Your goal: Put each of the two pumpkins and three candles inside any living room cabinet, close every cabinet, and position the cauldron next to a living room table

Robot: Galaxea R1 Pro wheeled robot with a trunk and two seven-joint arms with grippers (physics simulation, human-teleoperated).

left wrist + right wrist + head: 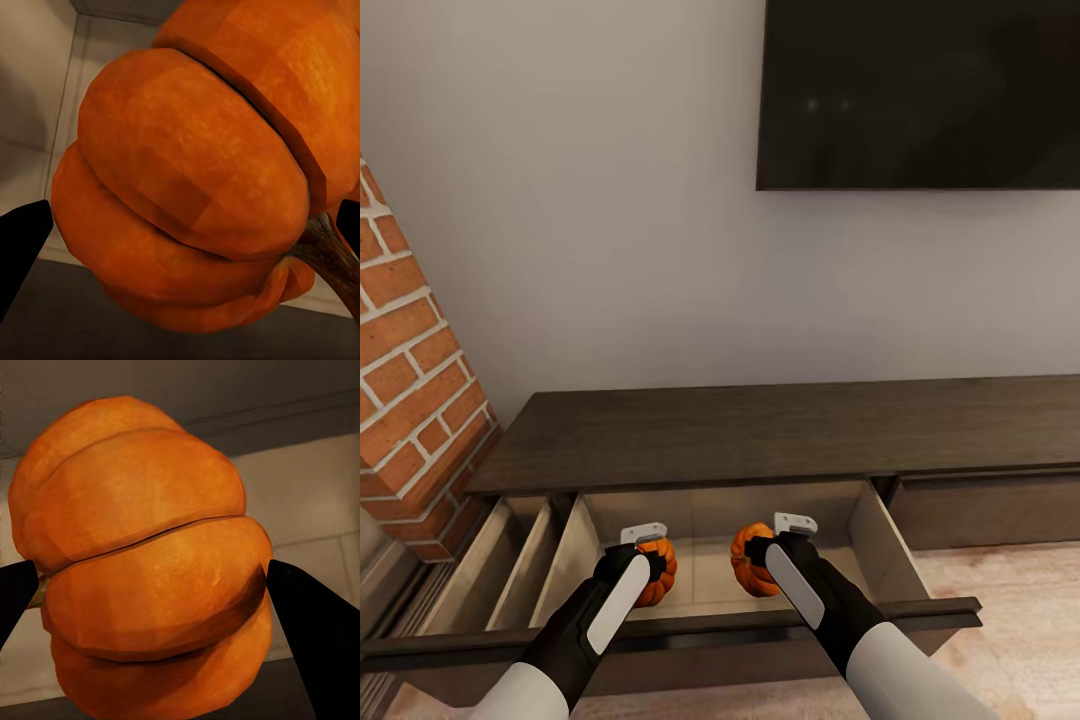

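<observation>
Head view: both arms reach down into the wide open drawer [705,585] of the long dark cabinet [780,430] under the wall-mounted TV [920,95]. Left tool [644,556] is clamped on the left pumpkin [660,572]; right tool [772,548] is clamped on the right pumpkin [748,560]. Both pumpkins sit inside the drawer space, over its pale floor, side by side but apart, with a gap between them. Can't tell if either one touches the drawer floor.

Left wrist view: left pumpkin [187,180] very close, ribbed orange, brown stem [330,255] sticking out to one side; dark fingertips [19,247] at both edges pressing its sides. Pale drawer floor behind it.

Right wrist view: right pumpkin [146,562] held between two dark fingertips [315,637], ribs running across between them. Pale drawer wall and dark cabinet edge behind.

A second, narrower drawer [500,570] left of the wide one is also pulled out, pale inside. The drawer [985,505] to the right is shut. Brick column [410,370] at far left beside the cabinet. Light wood floor [1010,610] at lower right.
</observation>
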